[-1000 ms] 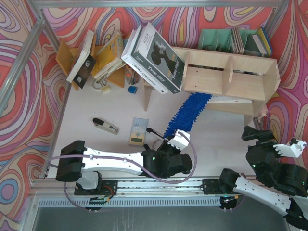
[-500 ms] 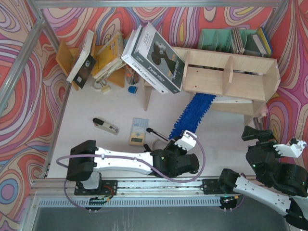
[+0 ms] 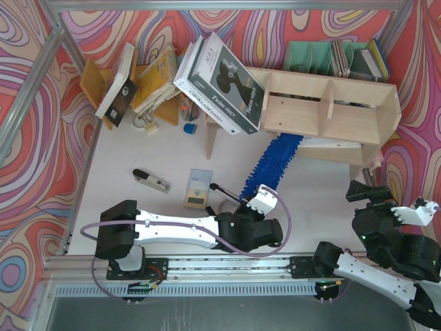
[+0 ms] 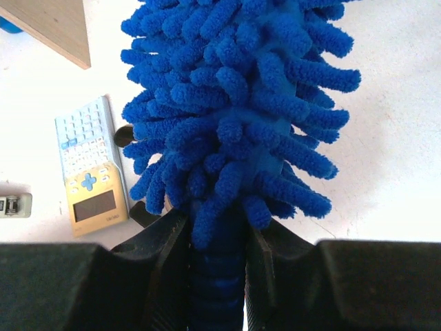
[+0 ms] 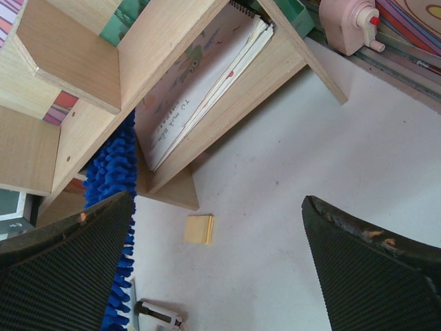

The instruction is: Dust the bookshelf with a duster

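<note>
The blue duster (image 3: 269, 165) is held slanted above the table, its fluffy head reaching up to the lower front edge of the pale plywood bookshelf (image 3: 344, 110). My left gripper (image 3: 256, 203) is shut on the duster's handle just behind the head. In the left wrist view the head (image 4: 234, 103) fills the frame, with the ribbed handle clamped in the left gripper (image 4: 217, 276). My right gripper (image 3: 368, 193) is open and empty at the right, below the shelf. The right wrist view shows the shelf (image 5: 76, 62), the duster (image 5: 114, 172) against it, and the right gripper (image 5: 217, 276) with its jaws wide apart.
A large book (image 3: 220, 83) leans on the shelf's left end. An orange-brown book rack (image 3: 138, 83) stands at the back left and a green file holder (image 3: 317, 55) behind the shelf. A stapler (image 3: 150, 181), a calculator (image 3: 198, 187), a yellow pad (image 5: 198, 228) and a pink sharpener (image 5: 348, 24) lie around.
My left gripper swung the duster a little to the right, then back to the left. The right arm has not moved.
</note>
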